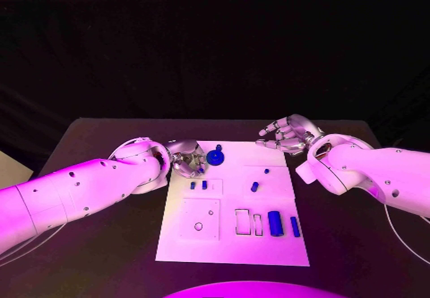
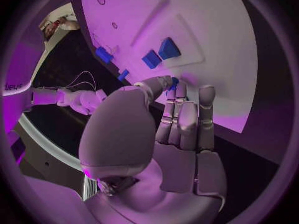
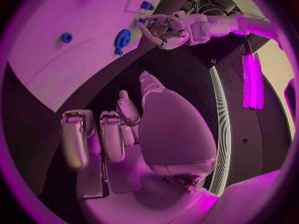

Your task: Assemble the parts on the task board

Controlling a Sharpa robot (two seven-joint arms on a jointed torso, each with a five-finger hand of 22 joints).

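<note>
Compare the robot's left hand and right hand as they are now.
The left hand sits at the task board's far left edge, fingers pinching a round blue part; the right hand hangs off the board's far right corner over the black table, holding nothing, fingers apart. Both are silver, on white arms.

1 task board (image 1: 235,251), approx 8 blue parts (image 1: 275,223) on it, 2 hands (image 1: 186,159).
</note>
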